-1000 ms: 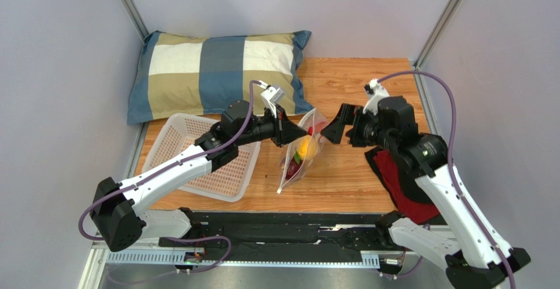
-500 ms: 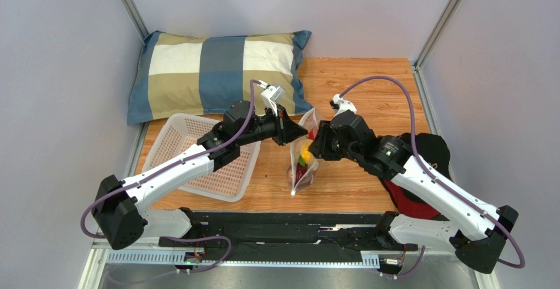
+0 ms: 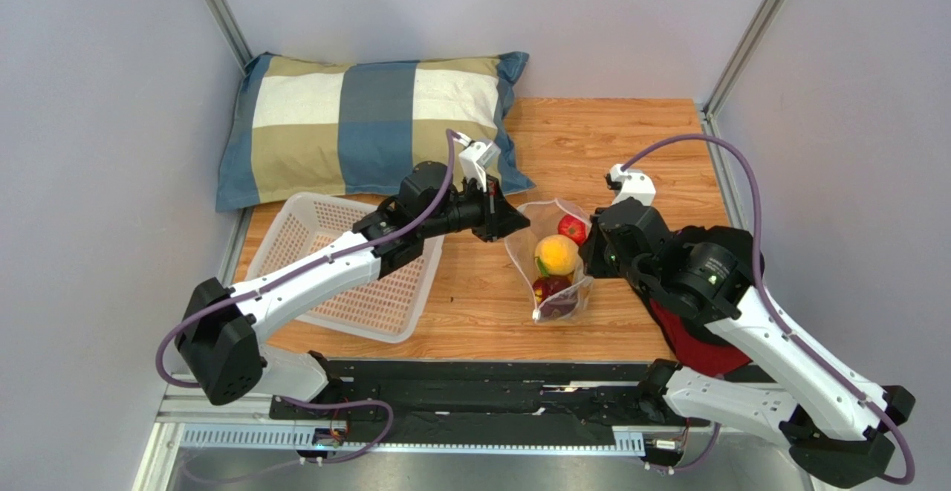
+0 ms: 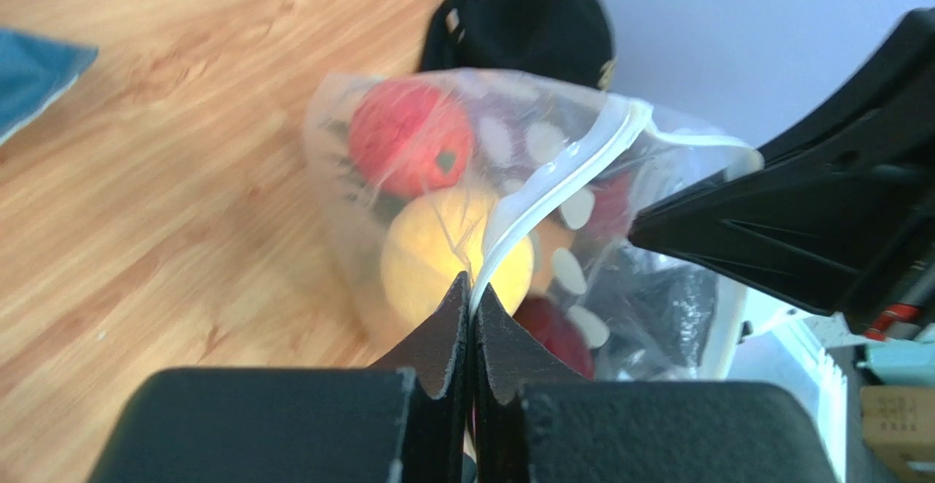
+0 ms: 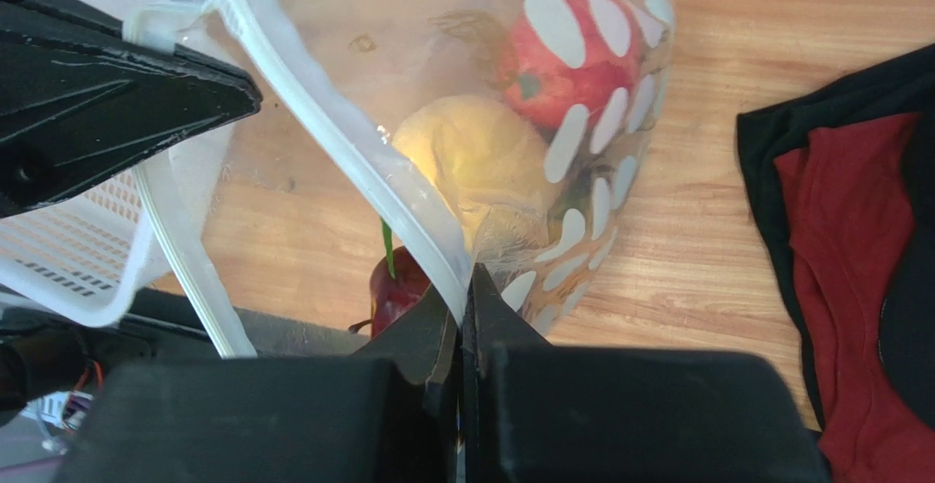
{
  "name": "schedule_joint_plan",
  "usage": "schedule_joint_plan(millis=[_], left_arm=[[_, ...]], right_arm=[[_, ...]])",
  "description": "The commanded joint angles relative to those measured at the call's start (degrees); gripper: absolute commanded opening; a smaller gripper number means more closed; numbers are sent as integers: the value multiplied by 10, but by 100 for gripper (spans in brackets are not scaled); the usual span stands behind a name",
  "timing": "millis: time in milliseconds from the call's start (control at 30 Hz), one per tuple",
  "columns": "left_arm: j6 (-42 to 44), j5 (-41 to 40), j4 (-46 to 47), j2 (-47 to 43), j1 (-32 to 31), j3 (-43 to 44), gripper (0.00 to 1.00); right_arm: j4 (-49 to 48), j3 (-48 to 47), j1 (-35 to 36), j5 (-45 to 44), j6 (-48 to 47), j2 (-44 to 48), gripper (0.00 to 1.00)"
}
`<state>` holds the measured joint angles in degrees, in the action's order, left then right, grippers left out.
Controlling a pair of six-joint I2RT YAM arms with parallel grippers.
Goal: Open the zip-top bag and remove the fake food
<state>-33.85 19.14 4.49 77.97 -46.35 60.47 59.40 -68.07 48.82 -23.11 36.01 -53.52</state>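
Note:
The clear zip-top bag (image 3: 538,224) hangs over the wooden table between my two grippers, its mouth spread apart. My left gripper (image 3: 520,225) is shut on one white zip strip (image 4: 571,182). My right gripper (image 3: 588,258) is shut on the opposite strip (image 5: 362,176), its jaws pinched together on the strip. The fake food sits inside the bag: a red berry (image 3: 572,228), a yellow-orange fruit (image 3: 556,255) and a dark maroon piece (image 3: 551,289) lowest. A green sprig (image 5: 386,247) pokes up from the maroon piece. White oval spots (image 5: 571,138) cover one face.
A white perforated basket (image 3: 335,279) stands left of the bag under the left arm. A plaid pillow (image 3: 368,123) lies at the back left. A black and red cloth (image 3: 692,335) lies at the right, under the right arm.
My right gripper came in from the right and shut on the bag's free strip. The mouth has spread open, and the bag has shifted right.

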Motion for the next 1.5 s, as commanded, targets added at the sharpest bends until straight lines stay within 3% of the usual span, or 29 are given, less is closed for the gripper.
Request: schedule_joint_plan(millis=[0,100,133,233,300,333,433,600,633,800,900,933,1033,1400,1467], left_arm=[[44,-4,-61,-9,1,16,1],[79,-4,-97,-56,0,-10,23],[83,1,-97,-87,-1,-17,35],[89,23,-95,-147,-16,-42,41],[90,9,-87,-164,-46,-50,36],[89,4,-79,-171,-57,-53,23],[75,-15,-48,-138,-80,-61,12],[66,-23,-12,-70,-93,-62,12],[78,-43,-7,-57,-100,-65,18],[110,-101,-2,-28,-100,-79,26],[123,-125,-3,-20,-100,-82,39],[127,-145,-8,-16,-101,-82,53],[133,-160,7,-11,-102,-97,68],[138,-133,55,76,-103,-91,78],[130,-100,67,101,-102,-86,95]], right_arm=[[-33,15,2,47,-22,-47,0],[-59,26,2,65,-23,-73,0],[-63,28,2,69,-23,-77,0],[-81,36,2,85,-21,-78,0],[-93,37,2,100,-17,-75,0],[-95,37,2,103,-15,-76,0],[-97,30,3,112,-11,-76,0],[-89,22,5,117,-4,-75,0],[-89,21,5,119,-2,-71,0],[-89,9,5,135,-1,-66,0],[-85,1,4,144,-1,-62,0],[-86,-1,3,147,0,-63,0],[-87,-4,4,162,0,-62,0],[-120,22,5,190,12,-69,0],[-123,33,5,190,13,-69,0]])
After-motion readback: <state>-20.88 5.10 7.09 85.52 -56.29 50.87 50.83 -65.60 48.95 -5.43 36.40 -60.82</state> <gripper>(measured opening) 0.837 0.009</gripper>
